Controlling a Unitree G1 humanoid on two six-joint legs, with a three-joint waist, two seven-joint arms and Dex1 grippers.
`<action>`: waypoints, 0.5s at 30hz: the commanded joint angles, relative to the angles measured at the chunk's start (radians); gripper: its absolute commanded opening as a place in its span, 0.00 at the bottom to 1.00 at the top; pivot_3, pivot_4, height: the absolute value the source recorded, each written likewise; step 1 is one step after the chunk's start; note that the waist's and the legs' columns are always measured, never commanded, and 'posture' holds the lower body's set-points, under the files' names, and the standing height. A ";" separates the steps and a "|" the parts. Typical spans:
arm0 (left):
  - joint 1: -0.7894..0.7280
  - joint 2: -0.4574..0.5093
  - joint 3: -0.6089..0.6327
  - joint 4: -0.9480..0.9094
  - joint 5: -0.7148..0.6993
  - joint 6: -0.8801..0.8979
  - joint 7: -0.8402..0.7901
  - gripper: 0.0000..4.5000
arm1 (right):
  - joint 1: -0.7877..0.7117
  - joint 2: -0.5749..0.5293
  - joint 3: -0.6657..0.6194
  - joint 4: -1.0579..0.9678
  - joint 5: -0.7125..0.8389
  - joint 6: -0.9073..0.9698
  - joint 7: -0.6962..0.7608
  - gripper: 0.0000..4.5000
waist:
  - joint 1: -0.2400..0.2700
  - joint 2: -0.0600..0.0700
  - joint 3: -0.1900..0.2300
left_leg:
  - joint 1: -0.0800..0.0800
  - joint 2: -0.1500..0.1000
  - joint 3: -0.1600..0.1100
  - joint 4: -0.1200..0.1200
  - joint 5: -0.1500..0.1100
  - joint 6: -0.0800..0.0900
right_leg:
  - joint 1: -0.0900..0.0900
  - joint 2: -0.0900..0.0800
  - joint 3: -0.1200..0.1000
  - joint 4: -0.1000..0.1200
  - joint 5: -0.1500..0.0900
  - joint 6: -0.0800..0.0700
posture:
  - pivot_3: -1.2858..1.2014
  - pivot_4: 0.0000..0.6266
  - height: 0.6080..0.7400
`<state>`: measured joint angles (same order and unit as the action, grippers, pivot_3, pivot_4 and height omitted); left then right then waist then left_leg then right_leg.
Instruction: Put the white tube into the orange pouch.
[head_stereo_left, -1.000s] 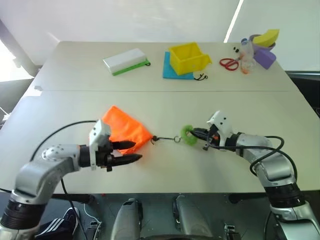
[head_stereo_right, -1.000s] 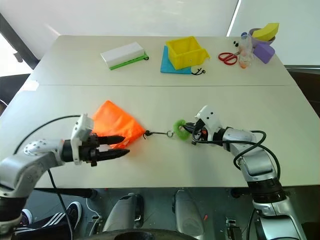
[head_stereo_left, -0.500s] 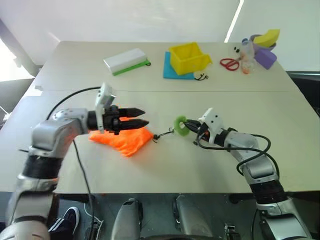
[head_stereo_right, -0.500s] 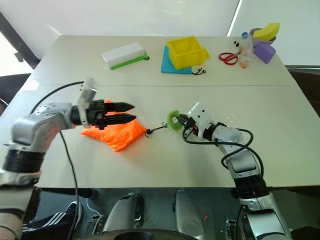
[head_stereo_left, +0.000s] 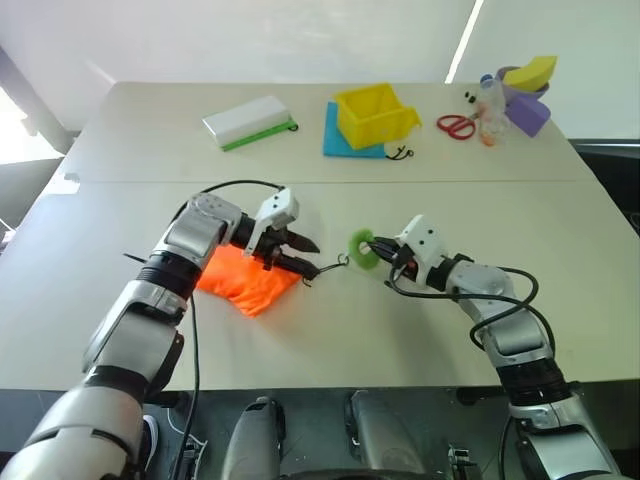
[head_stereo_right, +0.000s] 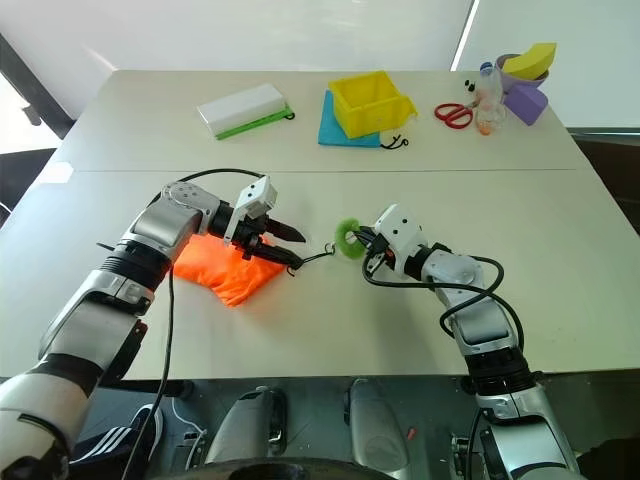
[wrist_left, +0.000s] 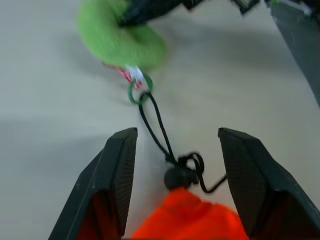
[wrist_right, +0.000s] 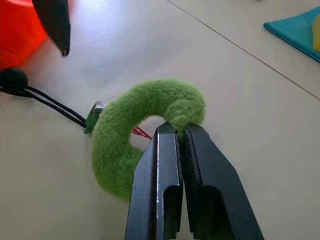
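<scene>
The orange pouch (head_stereo_left: 243, 282) lies crumpled on the table in front of me. Its black cord (wrist_left: 157, 127) runs from a stopper (wrist_left: 178, 176) to a fuzzy green ring (head_stereo_left: 362, 248). My left gripper (head_stereo_left: 312, 258) is open at the pouch's corded end, its fingers (wrist_left: 119, 170) standing either side of the stopper and holding nothing. My right gripper (wrist_right: 177, 131) is shut on the green ring (wrist_right: 150, 100), a little to the right of the pouch. The white tube is out of view.
Along the far side of the table sit a white-and-green flat box (head_stereo_left: 250, 122), a yellow bin (head_stereo_left: 375, 113) on a blue cloth (head_stereo_left: 340, 142), red scissors (head_stereo_left: 458, 126), and purple and yellow items (head_stereo_left: 528, 95) at the far right corner.
My left arm has swung forward, right and down, from beside the pouch to its corded end, with the wrist turned. The pouch has slumped flat. My right gripper still holds the green ring.
</scene>
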<state>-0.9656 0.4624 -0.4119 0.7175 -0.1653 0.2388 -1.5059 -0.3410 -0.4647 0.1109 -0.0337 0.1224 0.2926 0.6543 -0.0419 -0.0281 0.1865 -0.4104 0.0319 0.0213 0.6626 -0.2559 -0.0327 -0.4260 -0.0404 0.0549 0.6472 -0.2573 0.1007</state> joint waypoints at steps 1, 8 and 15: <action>-0.058 -0.023 -0.016 0.057 0.053 -0.057 -0.066 0.61 | -0.021 0.007 -0.011 -0.028 0.001 -0.006 -0.008 0.00 | 0.001 0.000 0.000 | 0.000 0.000 0.000 0.000 0.000 0.000 | 0.000 0.000 0.000 0.000 0.000 0.000 | 0.52 0.24 1.00; -0.130 -0.086 -0.010 0.225 0.153 -0.172 -0.071 0.61 | -0.016 0.011 -0.010 -0.045 0.001 0.003 -0.012 0.00 | 0.003 0.000 0.000 | -0.001 0.000 0.000 0.001 0.000 0.000 | 0.000 -0.001 0.000 0.000 0.000 0.000 | 0.52 0.24 1.00; -0.131 -0.101 -0.015 0.275 0.214 -0.200 -0.079 0.61 | -0.012 0.009 -0.015 -0.054 0.008 0.014 -0.015 0.00 | -0.002 0.000 0.000 | 0.000 0.000 -0.001 0.001 0.000 0.000 | 0.000 0.000 0.000 0.001 0.000 0.000 | 0.52 0.24 1.00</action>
<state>-1.0845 0.3597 -0.4290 0.9760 0.0195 0.0503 -1.5864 -0.3441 -0.4577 0.1110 -0.0394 0.1226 0.3131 0.6439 -0.0437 -0.0281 0.1864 -0.4105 0.0320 0.0206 0.6633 -0.2559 -0.0326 -0.4260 -0.0401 0.0550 0.6486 -0.2571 0.1012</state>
